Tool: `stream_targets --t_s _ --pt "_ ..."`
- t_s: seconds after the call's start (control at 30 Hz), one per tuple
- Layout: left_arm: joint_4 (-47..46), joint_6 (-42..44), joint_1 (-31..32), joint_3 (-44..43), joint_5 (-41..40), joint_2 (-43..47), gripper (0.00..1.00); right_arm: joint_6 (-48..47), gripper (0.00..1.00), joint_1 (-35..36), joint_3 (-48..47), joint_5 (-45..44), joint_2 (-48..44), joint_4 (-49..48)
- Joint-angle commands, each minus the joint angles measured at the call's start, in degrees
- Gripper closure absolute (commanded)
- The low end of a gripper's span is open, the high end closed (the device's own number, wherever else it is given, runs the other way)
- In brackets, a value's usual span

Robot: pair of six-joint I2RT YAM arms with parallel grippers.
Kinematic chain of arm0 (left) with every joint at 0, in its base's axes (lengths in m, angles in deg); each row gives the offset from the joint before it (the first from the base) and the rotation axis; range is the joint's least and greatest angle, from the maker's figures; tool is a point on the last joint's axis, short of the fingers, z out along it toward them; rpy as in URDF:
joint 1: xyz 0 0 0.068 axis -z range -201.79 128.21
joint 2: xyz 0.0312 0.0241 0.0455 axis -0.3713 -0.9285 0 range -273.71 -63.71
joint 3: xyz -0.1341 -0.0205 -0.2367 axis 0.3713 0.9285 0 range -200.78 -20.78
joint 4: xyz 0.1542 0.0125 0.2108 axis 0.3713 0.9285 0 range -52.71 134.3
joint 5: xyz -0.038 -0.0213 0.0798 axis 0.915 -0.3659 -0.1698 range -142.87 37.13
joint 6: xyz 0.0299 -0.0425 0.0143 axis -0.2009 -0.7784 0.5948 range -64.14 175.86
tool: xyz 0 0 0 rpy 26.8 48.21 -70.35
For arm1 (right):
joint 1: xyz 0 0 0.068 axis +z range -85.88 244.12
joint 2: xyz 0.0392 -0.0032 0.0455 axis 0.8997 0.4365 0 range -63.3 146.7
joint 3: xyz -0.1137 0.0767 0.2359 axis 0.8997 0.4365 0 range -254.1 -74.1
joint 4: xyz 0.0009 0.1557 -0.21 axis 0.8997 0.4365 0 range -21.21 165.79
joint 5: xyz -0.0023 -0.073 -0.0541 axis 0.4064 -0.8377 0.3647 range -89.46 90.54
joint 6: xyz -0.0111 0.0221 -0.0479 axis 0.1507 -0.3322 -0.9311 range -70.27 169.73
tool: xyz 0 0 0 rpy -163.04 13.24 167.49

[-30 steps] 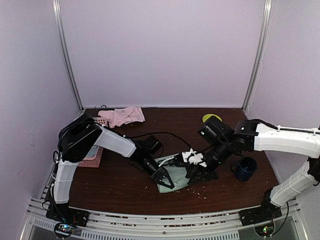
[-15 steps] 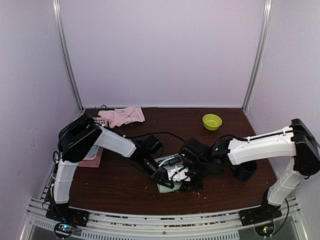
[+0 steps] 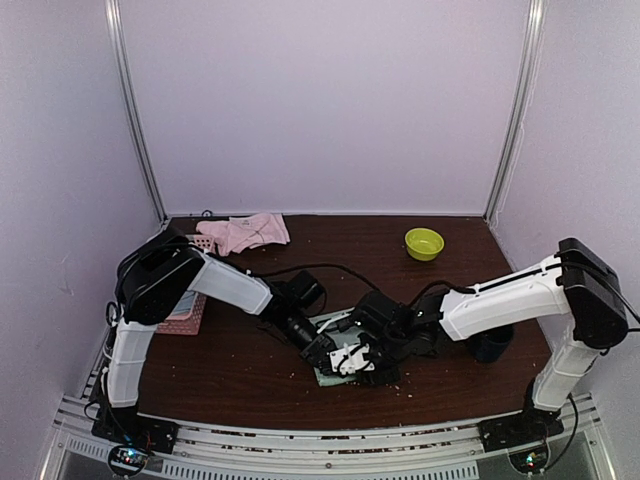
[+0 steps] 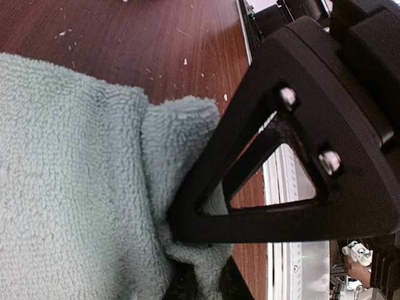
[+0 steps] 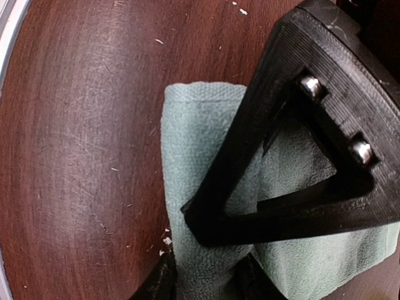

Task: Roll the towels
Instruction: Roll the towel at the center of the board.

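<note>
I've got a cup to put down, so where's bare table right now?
Bare wood lies at the back between the pink towel and the yellow-green bowl, and at front left between the pink basket and the green towel. Front centre is crowded: the left fingers and right fingers are both on that towel, with the dark mug just right.

Robot lab test cell — plain lilac walls [image 3: 320, 100], alu frame posts [image 3: 135, 110], slotted rail [image 3: 320, 447] at table [image 3: 230, 375] edge.

Fluffy matt terry-cloth towel [image 4: 75, 187] on scratched, semi-glossy wooden table [image 5: 81, 125].
</note>
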Motion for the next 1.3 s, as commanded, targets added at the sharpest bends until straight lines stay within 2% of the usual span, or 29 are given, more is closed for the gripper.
stream_targets --t_s 0.0,0.1,0.2,0.37,0.53,0.67,0.8,0.93,1.0,1.1,1.27 --pt "4.8 1.1 0.1 2.2 -5.8 -1.7 0.82 -1.6 0.70 0.6 1.5 -2.7 2.4 -1.1" --pt "4.8 1.2 0.0 3.4 -7.8 1.9 0.68 -2.6 0.89 0.6 0.6 -1.8 3.1 0.8" --pt "4.9 1.0 -1.0 6.4 -11.0 7.2 0.61 -2.7 0.96 0.6 -2.2 2.6 2.9 6.8" --pt "5.2 -0.3 -4.4 12.3 -22.5 18.0 0.55 -0.6 0.99 0.4 -8.8 10.1 5.0 18.5" --pt "3.1 -2.3 -6.6 17.8 -39.1 30.8 0.54 -0.1 1.00 -1.9 -16.2 19.1 9.3 29.6" --pt "-2.8 -1.7 -5.3 22.6 -53.7 43.2 0.54 -1.4 1.00 -6.7 -24.1 26.5 16.1 37.2" --pt "-8.4 1.8 -4.0 26.8 -58.8 53.8 0.50 -2.7 0.99 -11.9 -35.4 29.2 26.8 44.4" --pt "-4.9 7.3 2.7 23.5 -63.0 54.1 0.49 -3.8 1.00 -16.9 -48.8 35.1 40.6 56.0" --pt "-3.9 11.6 8.9 21.8 -66.0 52.4 0.49 -2.4 1.00 -18.7 -52.2 36.7 44.6 57.0" --pt "-2.0 15.2 16.2 18.7 -68.2 47.5 0.49 -2.1 1.00 -19.3 -53.2 35.7 46.2 56.7" --pt "0.3 18.6 21.6 15.6 -67.6 36.8 0.49 0.5 1.00 -19.3 -52.3 34.5 45.5 54.0"
